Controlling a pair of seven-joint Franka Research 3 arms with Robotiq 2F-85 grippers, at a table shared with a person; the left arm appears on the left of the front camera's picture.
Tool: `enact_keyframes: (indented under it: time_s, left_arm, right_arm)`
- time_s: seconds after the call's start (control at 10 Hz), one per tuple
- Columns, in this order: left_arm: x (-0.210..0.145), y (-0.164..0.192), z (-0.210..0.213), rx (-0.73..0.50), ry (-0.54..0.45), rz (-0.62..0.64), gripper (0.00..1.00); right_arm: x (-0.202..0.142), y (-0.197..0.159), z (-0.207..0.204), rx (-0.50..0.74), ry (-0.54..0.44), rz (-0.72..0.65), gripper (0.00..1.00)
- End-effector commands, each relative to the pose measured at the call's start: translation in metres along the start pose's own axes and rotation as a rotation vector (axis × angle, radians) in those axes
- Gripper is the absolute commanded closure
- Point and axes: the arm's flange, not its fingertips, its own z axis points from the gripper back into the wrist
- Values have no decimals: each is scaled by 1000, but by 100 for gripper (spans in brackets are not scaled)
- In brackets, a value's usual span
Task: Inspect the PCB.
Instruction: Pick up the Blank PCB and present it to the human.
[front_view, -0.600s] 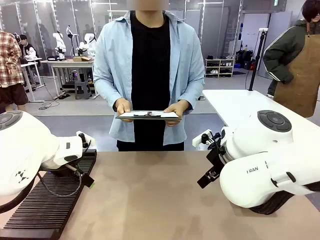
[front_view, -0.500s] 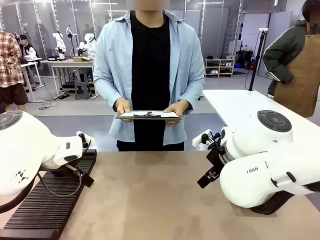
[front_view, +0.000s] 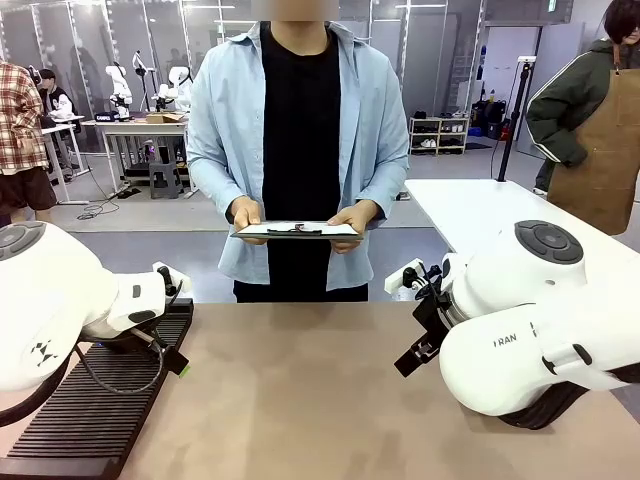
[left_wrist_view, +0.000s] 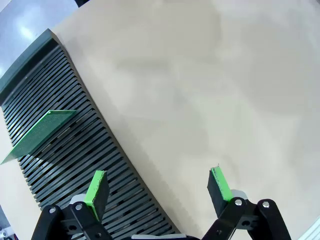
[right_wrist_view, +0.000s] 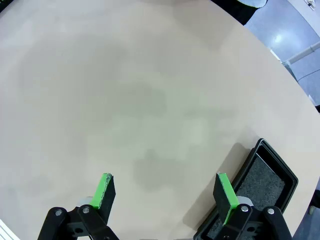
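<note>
PCB (left_wrist_view: 39, 134) leans tilted in the slotted black rack (left_wrist_view: 75, 155) at the left of the counter (left_wrist_view: 210, 75), lower edge hidden between slats. Left hand (left_wrist_view: 157, 184) and right hand (right_wrist_view: 165, 192) hover, both spread wide and empty.

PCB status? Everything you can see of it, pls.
The PCB is a thin, flat green rectangle with a fine pale dot grid over its face; no mounted parts can be made out. It looks seated on one long edge in the black slotted rack, leaning rather than lying flat. Nothing but the rack touches it. The left hand is open and apart from it, nearer the rack's table-side edge.
</note>
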Motion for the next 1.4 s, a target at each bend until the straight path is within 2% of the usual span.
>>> enact_keyframes:
  time_s: [0.0,0.3,0.5,0.7,0.8,0.9,1.0,1.2,1.3]
  left_arm:
    - [0,0,0,0,0,0,0]
    - [0,0,0,0,0,0,0]
    - [16,10,31,-53,30,1,0]
    - [21,25,71,-205,49,85,0]
    - [20,35,97,-361,44,147,0]
    - [13,50,130,-577,7,230,0]
    - [3,69,158,-706,-74,258,0]
    - [-32,111,195,-796,-195,371,0]
    - [-59,129,211,-815,-232,428,0]
  right_arm:
    - [0,0,0,0,0,-2,0]
    - [0,0,0,0,0,0,0]
    - [13,-18,30,128,43,-78,0]
    - [21,-46,73,188,44,-137,0]
    - [20,-65,102,243,40,-178,0]
    - [10,-89,134,344,13,-262,0]
    - [-3,-112,158,404,-15,-328,0]
    - [-46,-153,194,543,-58,-422,0]
    - [-80,-175,212,600,-111,-501,0]
